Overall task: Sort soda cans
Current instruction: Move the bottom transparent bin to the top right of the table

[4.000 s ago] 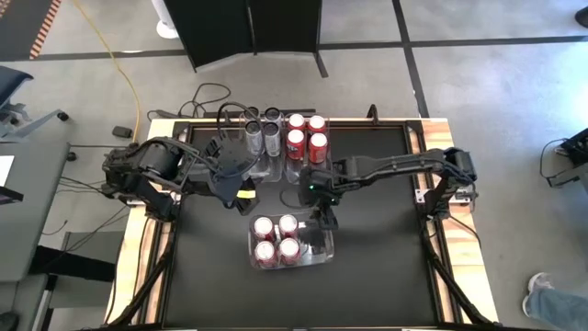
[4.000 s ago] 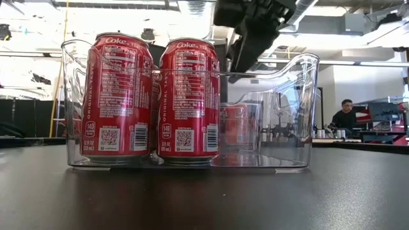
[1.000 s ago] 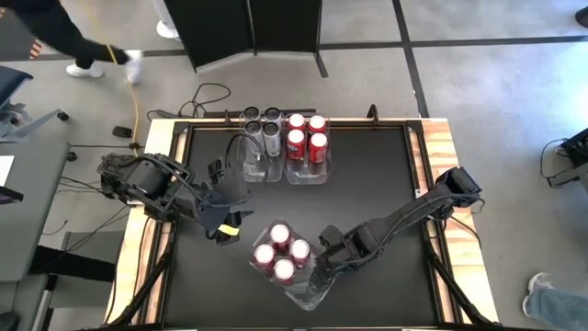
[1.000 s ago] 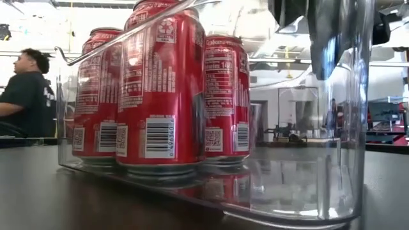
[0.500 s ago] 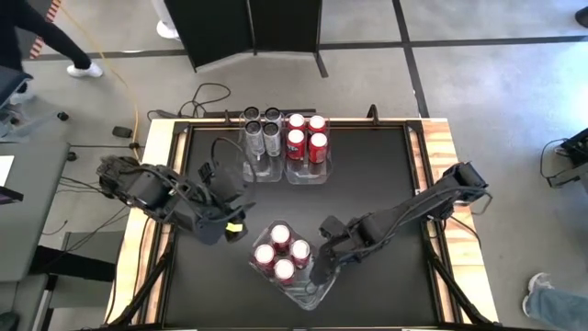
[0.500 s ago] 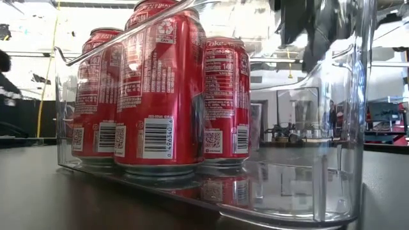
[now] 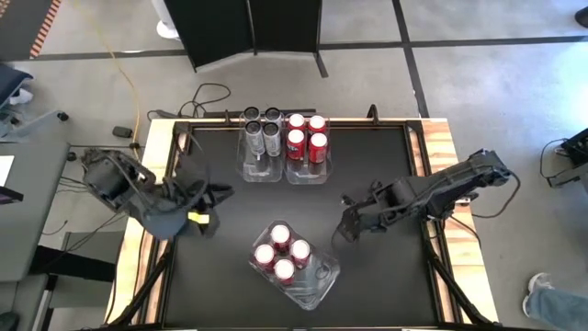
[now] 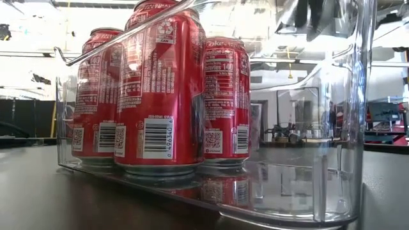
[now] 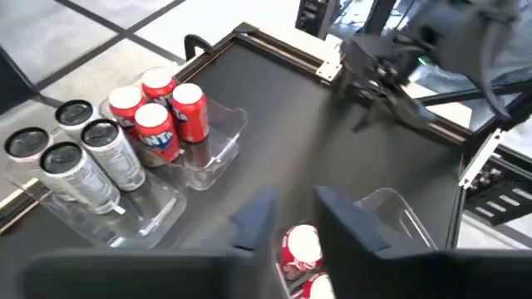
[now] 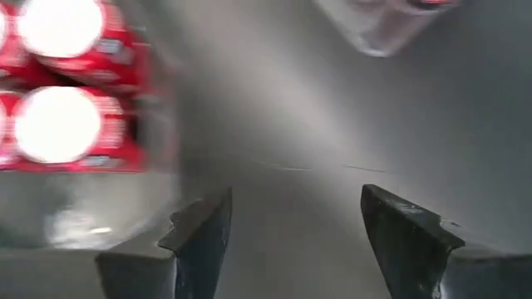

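Black surface (image 7: 367, 165) carries everything, and the right pincer (image 7: 347, 226) hovers over it with its fingers (image 10: 204, 232) spread apart and nothing between them. Just beside it sits a clear bin (image 7: 317, 280) with four red soda cans (image 7: 283, 255) at one end. The left pincer (image 7: 204, 198) waits released at the left edge, and farther back two more bins hold four silver cans (image 7: 261, 129) and four red cans (image 7: 306, 131).
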`<control>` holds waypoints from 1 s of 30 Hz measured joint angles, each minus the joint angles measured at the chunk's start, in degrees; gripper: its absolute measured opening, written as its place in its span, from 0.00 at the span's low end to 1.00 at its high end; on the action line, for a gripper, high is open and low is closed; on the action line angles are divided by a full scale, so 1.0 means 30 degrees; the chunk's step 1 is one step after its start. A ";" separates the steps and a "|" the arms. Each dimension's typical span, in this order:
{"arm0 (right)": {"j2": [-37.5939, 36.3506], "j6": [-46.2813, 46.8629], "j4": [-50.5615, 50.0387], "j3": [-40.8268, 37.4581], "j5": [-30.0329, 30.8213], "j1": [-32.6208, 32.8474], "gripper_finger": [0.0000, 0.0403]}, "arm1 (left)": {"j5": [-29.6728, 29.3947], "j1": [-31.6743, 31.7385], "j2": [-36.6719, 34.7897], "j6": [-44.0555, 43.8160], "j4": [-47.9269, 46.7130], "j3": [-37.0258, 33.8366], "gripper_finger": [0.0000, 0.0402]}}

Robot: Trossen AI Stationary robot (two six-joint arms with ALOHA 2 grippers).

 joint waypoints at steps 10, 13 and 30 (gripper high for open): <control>-0.0135 -0.3682 -0.1103 -0.0007 -0.1040 -0.2060 0.38 | 0.0093 -0.2039 -0.0197 -0.5239 -0.0027 -0.4974 0.00; -0.0080 -0.5053 -0.0705 -0.0015 -0.2263 -0.2499 0.17 | 0.0485 -0.3116 -0.0211 -0.7680 -0.0003 -0.6731 0.00; -0.0058 -0.9707 0.0066 -0.0015 -0.7837 -0.3911 0.00 | 0.6794 -0.5678 -0.0211 -1.0217 1.7386 -1.9818 0.00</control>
